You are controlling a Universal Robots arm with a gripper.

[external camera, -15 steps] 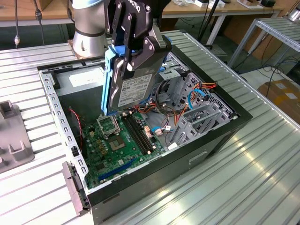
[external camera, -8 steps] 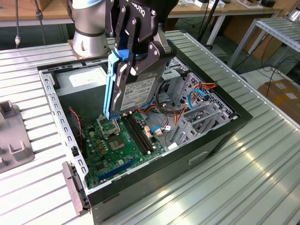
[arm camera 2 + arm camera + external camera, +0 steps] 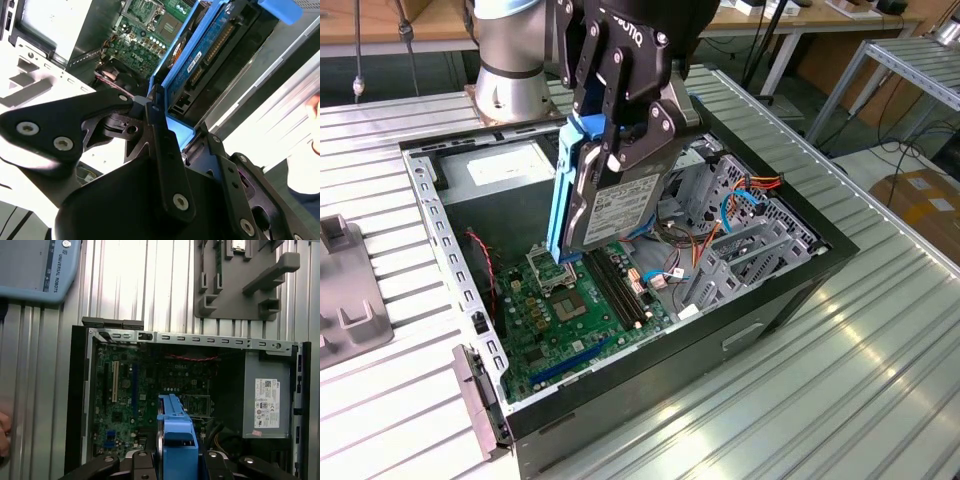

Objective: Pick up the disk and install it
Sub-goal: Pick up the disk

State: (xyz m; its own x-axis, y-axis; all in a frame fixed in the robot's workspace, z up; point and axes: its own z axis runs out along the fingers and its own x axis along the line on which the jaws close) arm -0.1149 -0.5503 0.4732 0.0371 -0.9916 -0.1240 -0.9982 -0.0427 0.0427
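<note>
Disk [image 3: 612, 215] and hand [image 3: 617, 150] hang together over the open computer case [image 3: 790, 290], which lies on its side on the ribbed metal worktop [image 3: 840, 400], close to the arm's base [image 3: 510, 70] at the worktop's far edge. The hand is clamped on the disk, one finger on each broad face at its upper end. The drive stands on end, tilted a little. Its bright blue carrier frame [image 3: 558, 200] runs down the side towards the exterior view's left, and the labelled metal face looks towards the exterior view's right. Its lower end is inside the case opening, over the green motherboard [image 3: 570, 310] and above the processor socket [image 3: 548, 268]; whether it touches the board cannot be told.

In the second wrist view the disk [image 3: 200, 55] shows its circuit-board underside inside the blue frame, held by the black fingers [image 3: 155, 112]. In the first wrist view the disk [image 3: 175, 425] is seen end-on above the motherboard [image 3: 125, 390], with the power supply [image 3: 265, 400] beside it at one end of the case. The grey metal drive cage [image 3: 740, 250] with its orange and blue cables occupies the case's end towards the exterior view's right. A grey moulded fixture [image 3: 345, 290] lies on the worktop beyond the case's long edge.
</note>
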